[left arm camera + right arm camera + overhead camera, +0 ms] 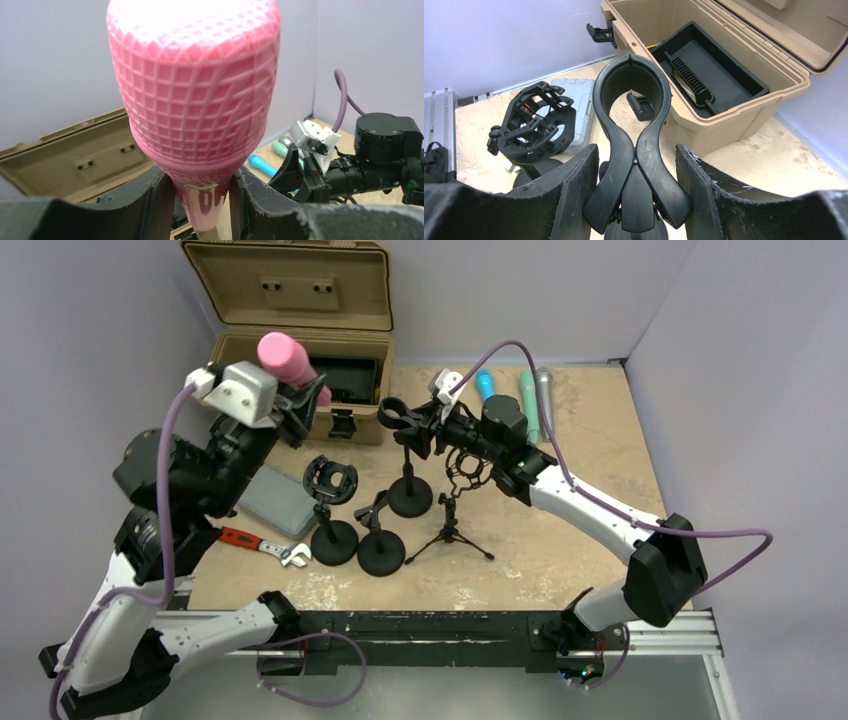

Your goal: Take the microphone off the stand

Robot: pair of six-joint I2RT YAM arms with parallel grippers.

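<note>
Evidently the pink microphone [283, 355] is already riding clear of its holder: the left gripper [200, 192] is clamping its narrow handle just under the mesh head, fingers closed snugly on either side, and is carrying it high at about 10 o'clock over the bench [580, 440], in front of the open tan toolbox [290, 290] sitting at 11 o'clock. Gripping high on the handle is probably what is letting the bulky head stand upright and free of the fingers. Near the middle of the bench, the right gripper [636, 150] is bracketing the pinch levers of the microphone clip [636, 195] atop the stand [410, 495]; its fingers are spread fairly wide and appear to be resting against the levers, likely bracing the stand so it is not tipping. The clip's ring is sitting closed and empty, so the removal itself is looking complete. What is remaining, I judge, is setting the microphone down somewhere safe, perhaps beside the spare microphones [527, 400] lying at 1 o'clock, while avoiding the shock-mount stand [330, 480] standing at 9 o'clock of the braced one.
</note>
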